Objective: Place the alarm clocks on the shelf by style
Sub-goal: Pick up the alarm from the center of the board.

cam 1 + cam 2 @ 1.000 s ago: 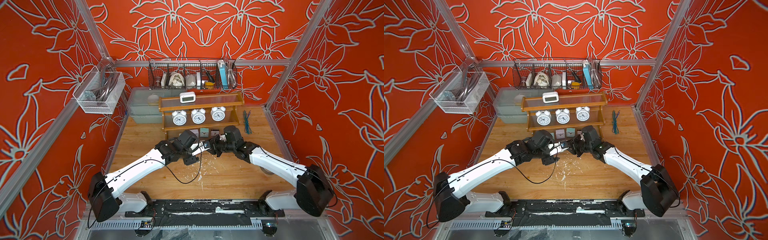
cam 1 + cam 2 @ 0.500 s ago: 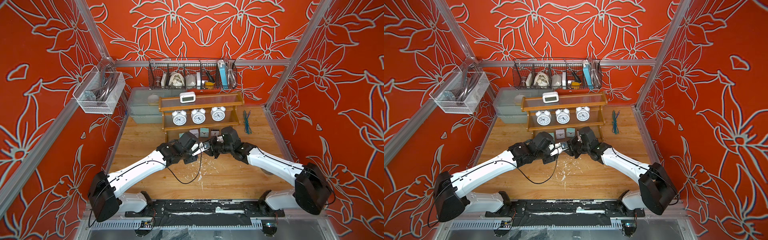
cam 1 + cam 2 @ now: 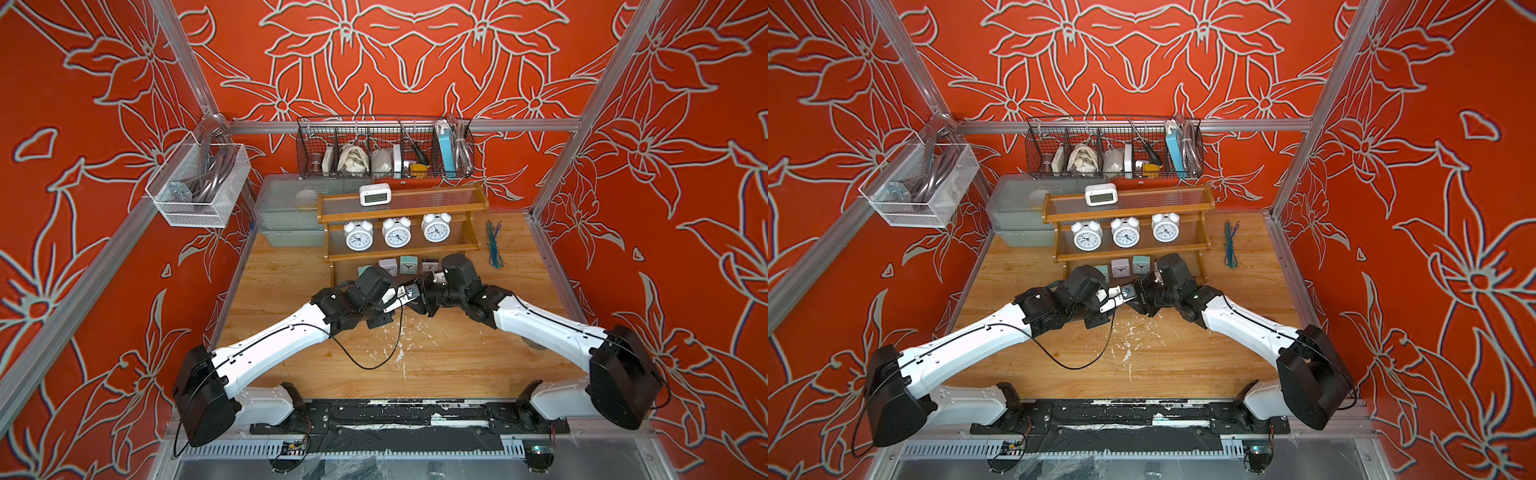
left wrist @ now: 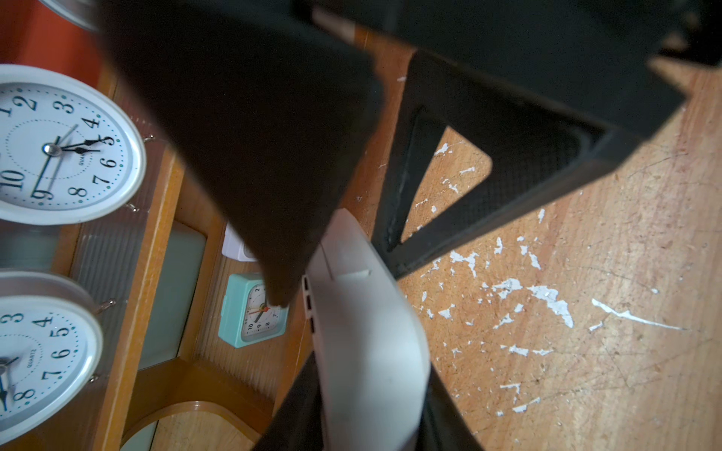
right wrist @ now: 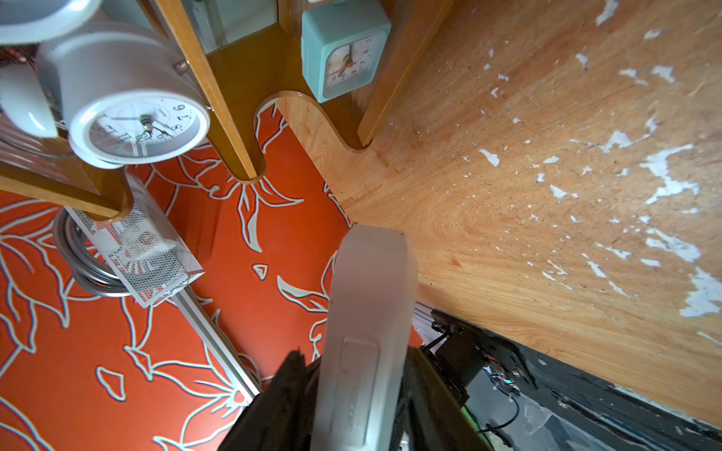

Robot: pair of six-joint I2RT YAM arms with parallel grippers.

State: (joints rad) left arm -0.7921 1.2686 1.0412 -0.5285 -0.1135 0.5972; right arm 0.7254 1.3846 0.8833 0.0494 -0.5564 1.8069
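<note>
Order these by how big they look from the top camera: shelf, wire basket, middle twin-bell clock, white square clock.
Largest first, in a top view:
shelf
wire basket
middle twin-bell clock
white square clock

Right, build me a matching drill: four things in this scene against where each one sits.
Things:
1. shelved digital clock
2. twin-bell clocks
3. small square clocks
4. green ties

Places:
A. bottom tier of the shelf
B. tabletop beside the shelf
C. top tier
D. middle tier

Pairs: 1-C, 2-D, 3-A, 4-B
</note>
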